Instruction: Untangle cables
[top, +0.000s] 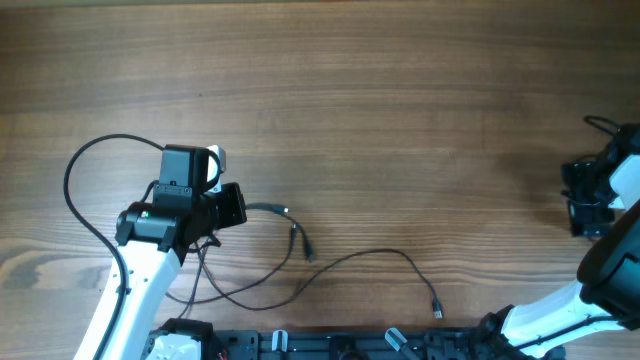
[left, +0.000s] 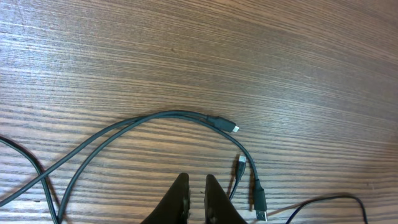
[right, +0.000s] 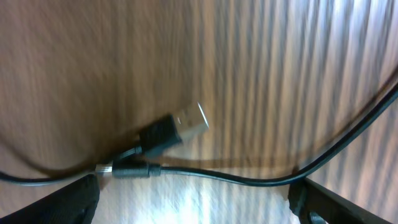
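Thin dark cables (top: 350, 262) lie looped across the near middle of the table, with a metal-tipped plug at the right end (top: 437, 313). My left gripper (top: 232, 205) hovers at their left end. In the left wrist view its fingers (left: 196, 186) are shut with nothing between them. One curved cable (left: 155, 116) ends in a small plug (left: 231, 127), and two more plugs (left: 260, 208) lie to the right of the fingers. My right gripper (top: 585, 205) is at the far right edge, open wide (right: 196, 205). A dark cable (right: 236, 178) and a metal plug (right: 189, 122) lie just beyond its fingers.
The table is bare wood grain (top: 400, 120). A thick black arm cable (top: 85, 190) arcs out to the left of the left arm. The robot base rail (top: 330, 345) runs along the near edge. Dark wiring (top: 600, 125) sits behind the right gripper.
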